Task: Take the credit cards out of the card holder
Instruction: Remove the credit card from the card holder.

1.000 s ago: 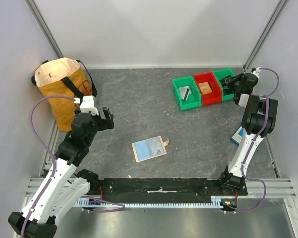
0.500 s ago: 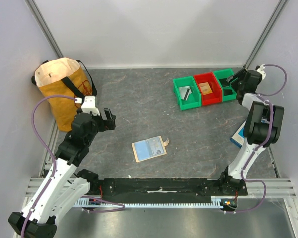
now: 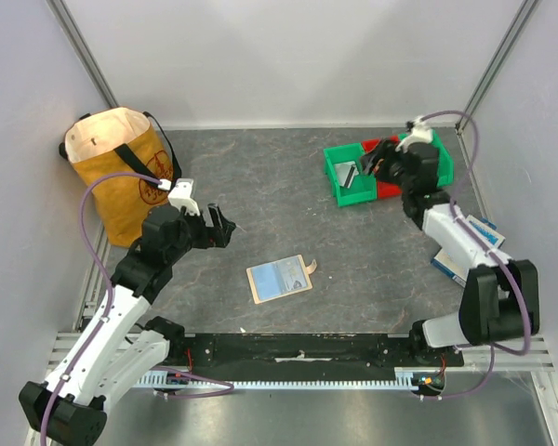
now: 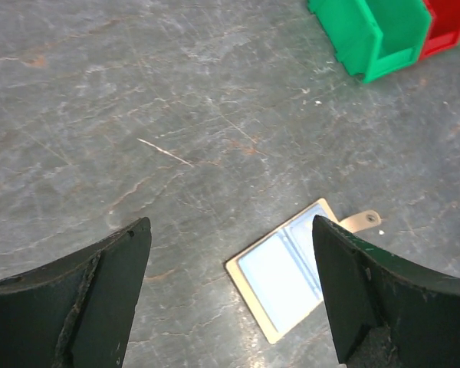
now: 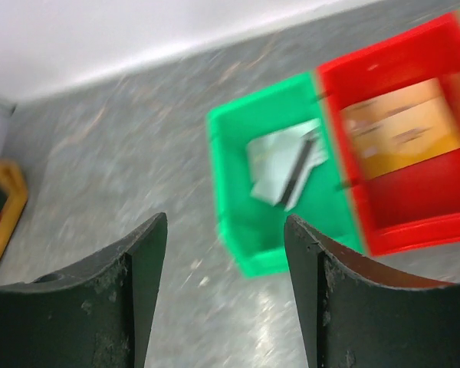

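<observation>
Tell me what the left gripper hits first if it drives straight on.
Probably the bare table top ahead of the left gripper, beyond the open card holder; nothing lies between. Depth is unclear, so the exact spot is uncertain.

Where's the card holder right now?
In the top view the card holder lies open near the front centre of the table, just right of the left end effector.

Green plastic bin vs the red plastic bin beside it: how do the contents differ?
Green plastic bin holds two things, a pale grey sheet and a dark card, askew; red plastic bin holds one orange-tan card, lying square. Both open-topped, side by side.
</observation>
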You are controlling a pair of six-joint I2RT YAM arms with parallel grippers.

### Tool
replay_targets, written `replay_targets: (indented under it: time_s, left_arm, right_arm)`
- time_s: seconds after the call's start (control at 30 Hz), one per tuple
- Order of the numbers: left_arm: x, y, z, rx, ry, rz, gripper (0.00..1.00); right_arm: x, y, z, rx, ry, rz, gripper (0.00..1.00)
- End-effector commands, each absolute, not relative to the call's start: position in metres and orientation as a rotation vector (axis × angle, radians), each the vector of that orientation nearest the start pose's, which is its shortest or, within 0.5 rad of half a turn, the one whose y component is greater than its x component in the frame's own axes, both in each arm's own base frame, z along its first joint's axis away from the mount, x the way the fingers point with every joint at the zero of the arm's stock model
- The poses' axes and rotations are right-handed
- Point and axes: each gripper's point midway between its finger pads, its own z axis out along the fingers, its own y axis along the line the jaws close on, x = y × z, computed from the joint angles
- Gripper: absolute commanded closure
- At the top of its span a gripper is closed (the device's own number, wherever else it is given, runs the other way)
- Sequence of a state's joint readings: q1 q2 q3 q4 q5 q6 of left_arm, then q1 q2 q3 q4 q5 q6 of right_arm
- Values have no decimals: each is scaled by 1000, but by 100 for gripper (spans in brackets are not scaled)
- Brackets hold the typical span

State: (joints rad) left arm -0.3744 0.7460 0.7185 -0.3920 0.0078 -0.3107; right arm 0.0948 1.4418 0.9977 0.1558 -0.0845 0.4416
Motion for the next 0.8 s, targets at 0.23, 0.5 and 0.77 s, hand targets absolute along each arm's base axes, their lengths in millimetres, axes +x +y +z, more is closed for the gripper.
replay_targets:
  time_s: [0.23, 0.5, 0.77]
  left_arm:
    - [238, -175, 188, 58, 2056, -877, 18]
    - [215, -214, 137, 102, 2201, -893, 22]
    - [204, -227, 92, 130, 2321, -784, 35]
  right_arm:
    - [308, 252, 175, -219, 2038, 809, 33]
    - [252, 301, 112, -340, 2195, 863, 40]
    - [236, 303, 67, -382, 2340, 825, 42]
